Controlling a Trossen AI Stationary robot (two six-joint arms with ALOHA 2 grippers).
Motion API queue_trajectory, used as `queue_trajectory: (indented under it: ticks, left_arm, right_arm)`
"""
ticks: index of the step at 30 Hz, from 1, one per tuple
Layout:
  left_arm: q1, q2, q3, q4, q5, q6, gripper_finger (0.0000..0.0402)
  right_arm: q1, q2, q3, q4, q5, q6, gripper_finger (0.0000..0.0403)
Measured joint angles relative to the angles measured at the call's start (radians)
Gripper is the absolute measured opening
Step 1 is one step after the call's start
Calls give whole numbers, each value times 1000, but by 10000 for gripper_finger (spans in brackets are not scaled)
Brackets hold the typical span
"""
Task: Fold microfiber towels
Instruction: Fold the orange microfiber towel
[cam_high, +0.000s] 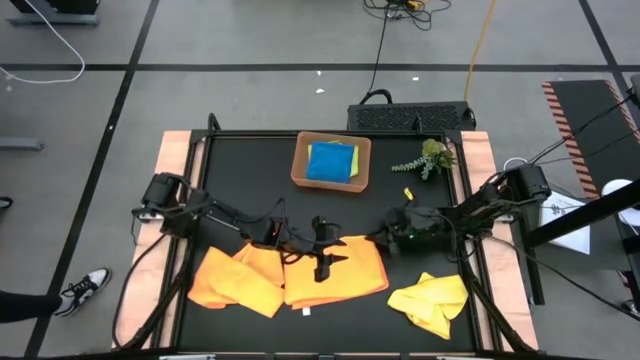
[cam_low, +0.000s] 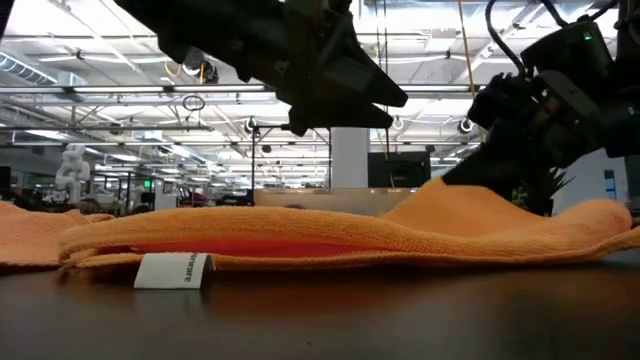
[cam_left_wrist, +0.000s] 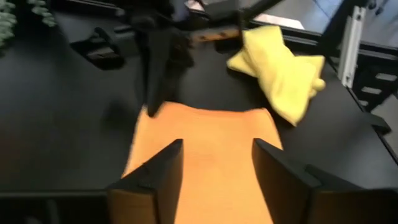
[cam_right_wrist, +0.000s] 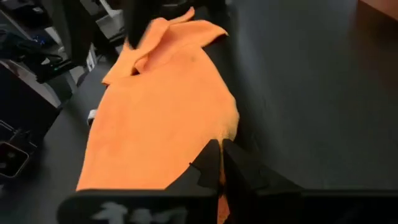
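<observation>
An orange microfiber towel lies flat on the black table near its front edge, a white label on its near edge. My left gripper hovers open just above the towel's middle, fingers apart over the cloth. My right gripper is shut on the towel at its far right corner. A second orange towel lies crumpled to the left and a yellow one to the right. A blue towel sits folded in the brown tray. My right gripper pinches the orange towel's far right corner between its two fingers; a strip of orange shows between them. The fingers slant down from the table's right side. That corner is raised into a low peak, and the rest lies on the table.
A green plant sprig lies right of the tray at the back. The table's wooden side rails border the black top. Bare black surface lies between the tray and the towels.
</observation>
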Motion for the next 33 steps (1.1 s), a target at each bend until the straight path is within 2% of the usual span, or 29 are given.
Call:
queue_trajectory:
  ticks: [5, 9, 15, 20, 24, 28, 33]
  left_arm:
    - [49, 0, 0, 2, 17, -3, 246]
    - [80, 0, 0, 3, 46, -5, 267]
    - [121, 0, 0, 1, 136, -32, 271]
    - [133, 0, 0, -4, 200, -41, 271]
    - [137, 1, 0, -36, 203, -52, 271]
    - [136, 1, 0, -37, 206, -51, 253]
    - [136, 1, 0, -30, 232, -20, 176]
  right_arm:
    - [2, 0, 57, -3, -32, -41, 1]
    - [2, -1, 123, -25, -72, -83, 1]
    - [2, 0, 206, -121, -75, -133, 1]
    - [12, 0, 240, -127, -76, -155, 1]
    - [30, 0, 260, -132, -75, -170, 0]
    - [41, 0, 265, -134, -74, -174, 0]
    - [41, 0, 266, -136, -70, -172, 0]
